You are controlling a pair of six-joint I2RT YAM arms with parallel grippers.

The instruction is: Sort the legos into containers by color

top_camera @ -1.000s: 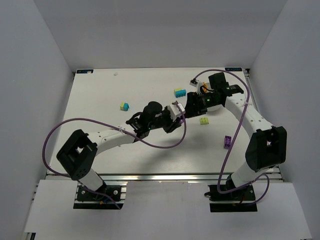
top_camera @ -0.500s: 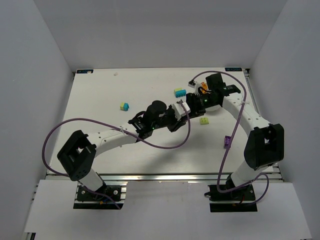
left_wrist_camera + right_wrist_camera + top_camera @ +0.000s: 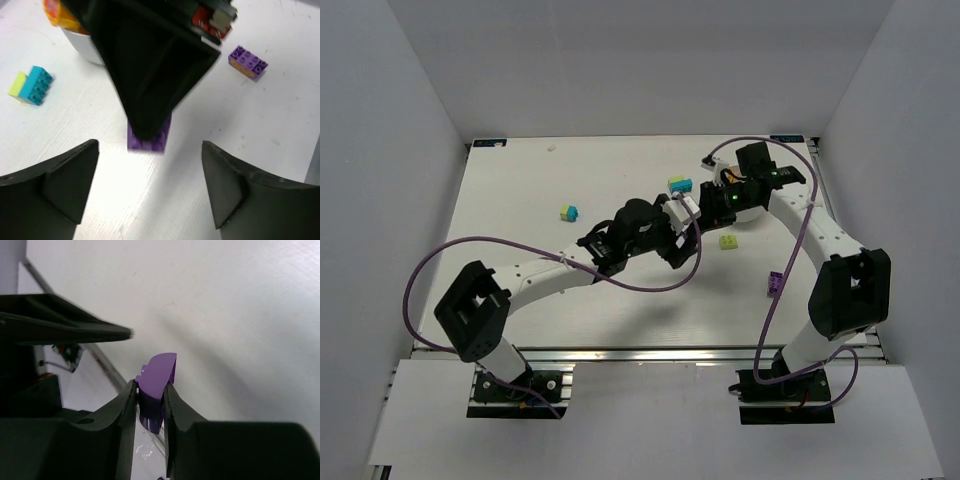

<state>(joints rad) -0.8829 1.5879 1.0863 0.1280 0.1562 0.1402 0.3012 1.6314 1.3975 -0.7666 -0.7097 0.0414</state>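
Left wrist view: the white bowl (image 3: 84,47) sits at the top left, a smooth round plastic wall with something orange inside. Down and to the right of the bowl, the right gripper (image 3: 146,127) comes in as a black wedge with a purple brick (image 3: 156,142) pinched at its tip, high over the matte white table (image 3: 260,150). The left gripper (image 3: 149,152) stands wide apart, 1 finger on each side of that brick, touching nothing. A cyan and yellow-green brick (image 3: 31,85) lies left of and below the bowl. A second purple brick (image 3: 247,61), studded and with an orange streak on its side, lies well apart from the bowl on the far right.

Right wrist view: the 2 black fingers are clamped flat on the purple brick, which is glossy hard plastic with rounded corners. Its long axis runs along the fingers, and a good part of it pokes out past their tips. The bowl is out of this view.

Top view: both grippers meet just left of the bowl, and the right arm (image 3: 817,228) bends over the bowl itself, so it is much the nearer one. The held brick is too small to make out here. A yellow-green brick (image 3: 728,241) lies just below the bowl. My guess is the next move is a short carry rightward to the bowl's purple section; which section that is I cannot tell.
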